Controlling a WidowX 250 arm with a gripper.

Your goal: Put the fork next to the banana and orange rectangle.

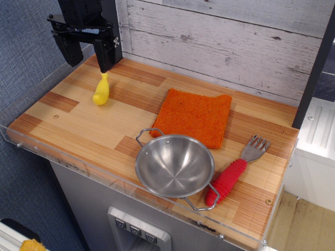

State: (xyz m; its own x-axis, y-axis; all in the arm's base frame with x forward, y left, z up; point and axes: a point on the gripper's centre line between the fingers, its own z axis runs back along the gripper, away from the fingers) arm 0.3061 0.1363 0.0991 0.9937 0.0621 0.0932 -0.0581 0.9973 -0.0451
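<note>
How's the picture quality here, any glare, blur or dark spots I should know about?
In the observation.image view: sharp and evenly lit; the steel bowl shows soft reflections, no blown-out glare; the black gripper is dark with little detail; the fork, banana and orange cloth read clearly with faint shadows.

Black boxy tool [88, 52]; two blocky fingers
</note>
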